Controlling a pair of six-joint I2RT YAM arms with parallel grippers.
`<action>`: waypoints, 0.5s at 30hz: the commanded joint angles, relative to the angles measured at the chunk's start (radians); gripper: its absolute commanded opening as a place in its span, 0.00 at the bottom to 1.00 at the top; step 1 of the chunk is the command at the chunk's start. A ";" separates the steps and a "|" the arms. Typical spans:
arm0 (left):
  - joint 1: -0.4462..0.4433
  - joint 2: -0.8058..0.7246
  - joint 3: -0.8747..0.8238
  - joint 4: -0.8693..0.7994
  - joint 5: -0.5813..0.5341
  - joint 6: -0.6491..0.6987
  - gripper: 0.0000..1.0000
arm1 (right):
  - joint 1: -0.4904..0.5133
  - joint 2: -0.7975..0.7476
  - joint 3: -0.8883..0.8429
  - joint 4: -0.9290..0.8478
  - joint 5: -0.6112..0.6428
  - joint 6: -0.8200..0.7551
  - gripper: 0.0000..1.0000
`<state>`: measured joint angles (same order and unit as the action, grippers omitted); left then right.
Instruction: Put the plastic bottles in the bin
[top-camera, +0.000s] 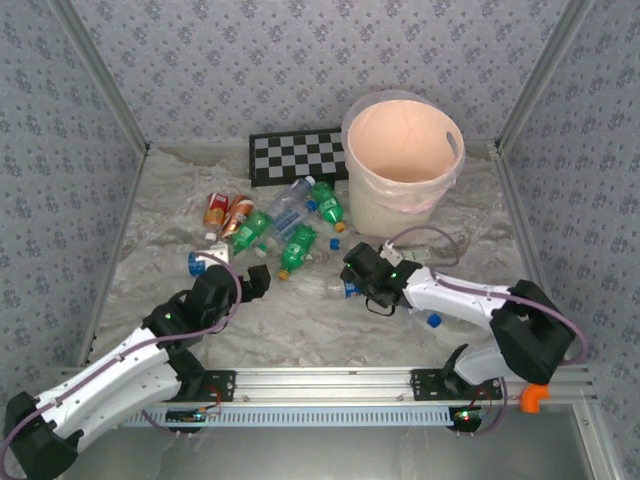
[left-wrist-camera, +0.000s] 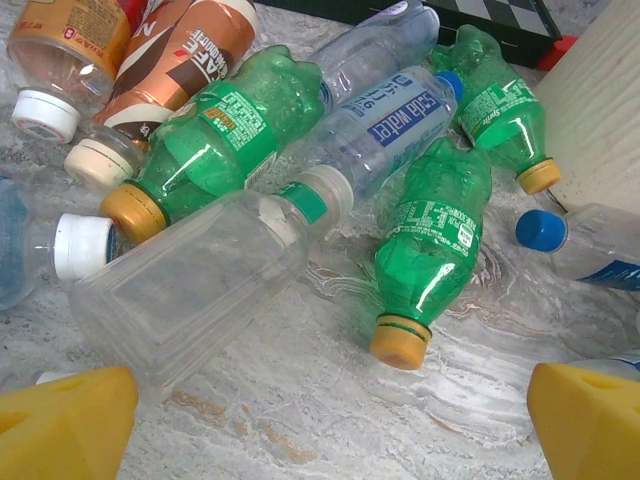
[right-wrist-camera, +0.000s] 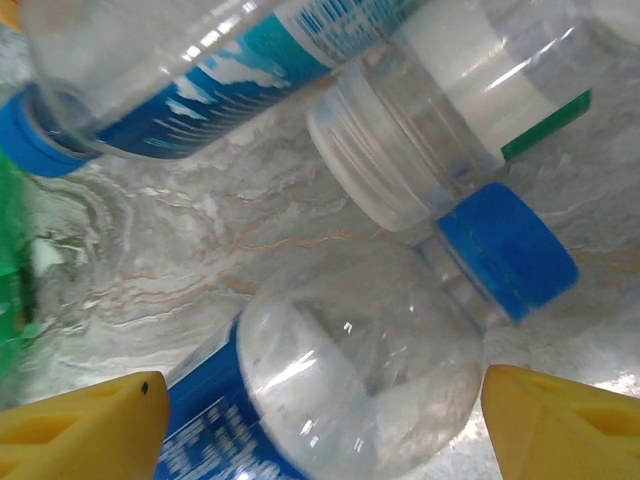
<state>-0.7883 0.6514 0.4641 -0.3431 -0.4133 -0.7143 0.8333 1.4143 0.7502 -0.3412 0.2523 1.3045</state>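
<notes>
My right gripper (right-wrist-camera: 320, 390) straddles a clear blue-labelled bottle (right-wrist-camera: 350, 350), jaws open, ready to pinch; my left gripper (left-wrist-camera: 330, 385) gapes idle.

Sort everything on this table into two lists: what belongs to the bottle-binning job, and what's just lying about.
Belongs to the job:
- green bottles
- clear bottles with blue labels
- brown and orange-labelled bottles
- clear flat-sided bottle
- bin

Just lying about:
- checkerboard, leaning at the back wall beside the bin
</notes>
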 joint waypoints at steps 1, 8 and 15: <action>-0.008 -0.021 -0.007 -0.029 -0.027 0.024 1.00 | -0.005 0.058 0.038 0.007 -0.021 0.032 0.83; -0.008 -0.055 -0.013 -0.048 -0.033 0.023 1.00 | -0.003 0.144 0.073 0.029 -0.032 0.011 0.82; -0.008 -0.072 -0.013 -0.062 -0.039 0.022 1.00 | 0.003 0.161 0.089 0.023 -0.036 -0.012 0.82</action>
<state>-0.7887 0.5907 0.4500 -0.3885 -0.4332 -0.7071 0.8318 1.5562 0.8276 -0.2817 0.2222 1.3087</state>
